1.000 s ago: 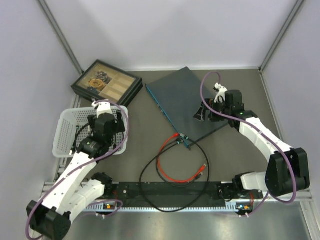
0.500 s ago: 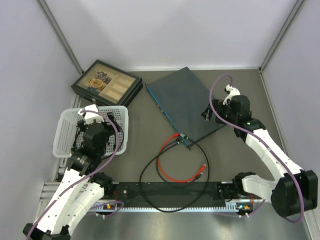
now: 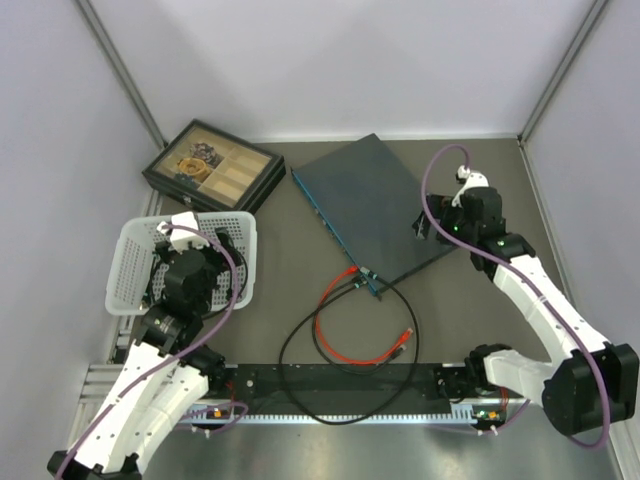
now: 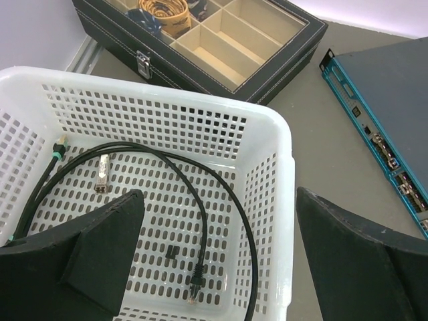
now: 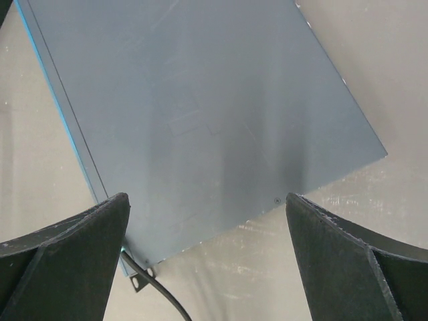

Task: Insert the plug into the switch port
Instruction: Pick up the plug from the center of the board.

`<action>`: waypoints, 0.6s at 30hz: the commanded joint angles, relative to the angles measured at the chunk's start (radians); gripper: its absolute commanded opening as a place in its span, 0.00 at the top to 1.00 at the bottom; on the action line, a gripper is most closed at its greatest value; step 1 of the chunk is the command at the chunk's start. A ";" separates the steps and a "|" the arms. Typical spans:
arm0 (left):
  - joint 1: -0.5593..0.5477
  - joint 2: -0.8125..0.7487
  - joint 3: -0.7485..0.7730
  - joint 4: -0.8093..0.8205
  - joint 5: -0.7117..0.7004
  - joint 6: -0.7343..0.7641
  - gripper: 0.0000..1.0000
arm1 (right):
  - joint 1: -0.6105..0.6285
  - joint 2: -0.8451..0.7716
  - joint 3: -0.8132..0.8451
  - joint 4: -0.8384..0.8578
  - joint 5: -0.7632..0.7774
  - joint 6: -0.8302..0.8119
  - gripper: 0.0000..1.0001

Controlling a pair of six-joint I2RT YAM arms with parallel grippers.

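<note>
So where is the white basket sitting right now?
The white basket is at the left of the top view, just on the near side of the black compartmented box, directly under the open left gripper.

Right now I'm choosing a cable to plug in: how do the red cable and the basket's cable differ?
The red cable lies looped on the table, one end at the switch; the black cable lies in the white basket, both ends loose. Both are thin, curled.

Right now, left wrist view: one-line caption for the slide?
Open left gripper hovers over the white basket holding a black cable, with the compartmented box and the switch beyond.
</note>
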 commanded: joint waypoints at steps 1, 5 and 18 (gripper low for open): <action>0.014 0.029 -0.005 0.034 0.011 0.003 0.01 | 0.008 0.034 0.036 0.064 0.000 -0.032 0.01; 0.058 0.083 -0.001 0.039 0.030 -0.014 0.01 | 0.008 0.085 0.050 0.089 -0.036 -0.073 0.01; 0.415 0.437 0.042 0.086 0.200 -0.092 0.09 | 0.008 0.136 0.003 0.201 -0.239 -0.051 0.01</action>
